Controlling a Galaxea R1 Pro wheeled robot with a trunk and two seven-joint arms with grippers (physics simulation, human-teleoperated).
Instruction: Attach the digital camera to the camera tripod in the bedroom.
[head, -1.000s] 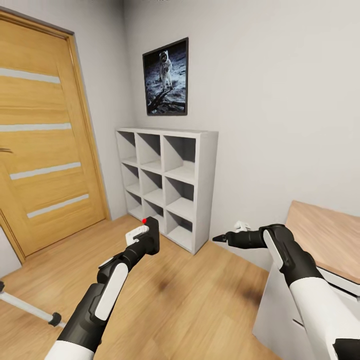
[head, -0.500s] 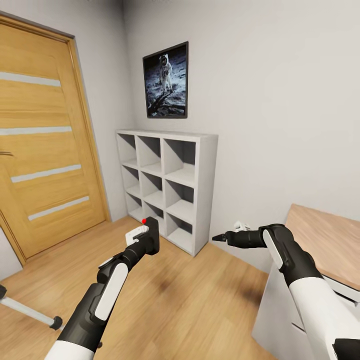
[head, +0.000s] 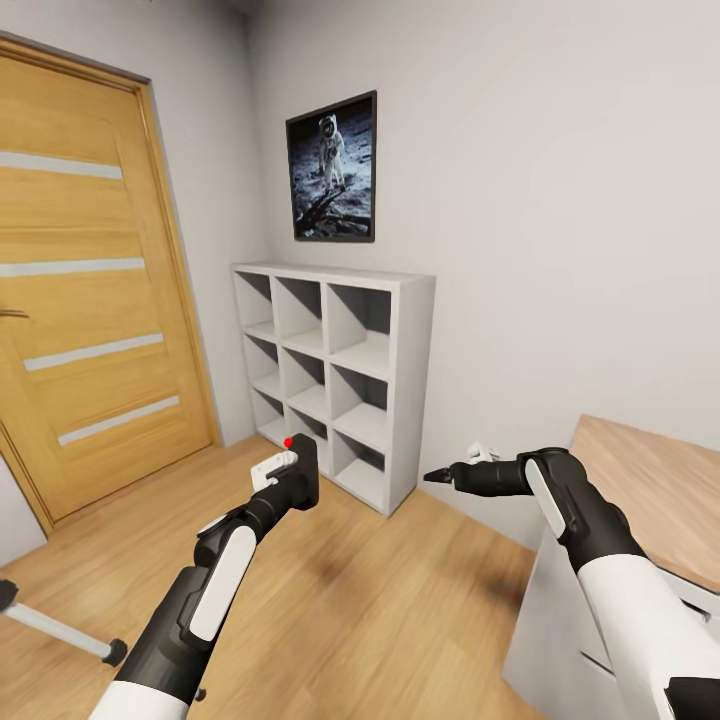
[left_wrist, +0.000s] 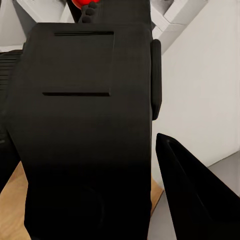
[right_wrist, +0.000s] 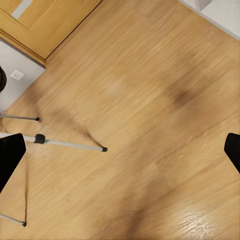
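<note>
Currently the camera (head: 303, 468), black w/ a red dot on top, is gripped by the left pincer (head: 290, 480), held above the wood floor (head: 400, 590) in front of the white shelves (head: 335, 370). Right pincer (head: 440, 476) is held w/ fingers apart, nothing between. 1 tripod (head: 55, 630) leg is seen low at left, 3 legs in the right wrist view (right_wrist: 70, 144).

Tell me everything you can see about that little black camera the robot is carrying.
The digital camera is a small, chunky black body with a matte, plastic-looking finish and a red dot at its top. The left gripper clamps it and holds it in the air above the wood floor, in front of the white cube shelves. In the left wrist view its flat back shows two thin slots.
</note>
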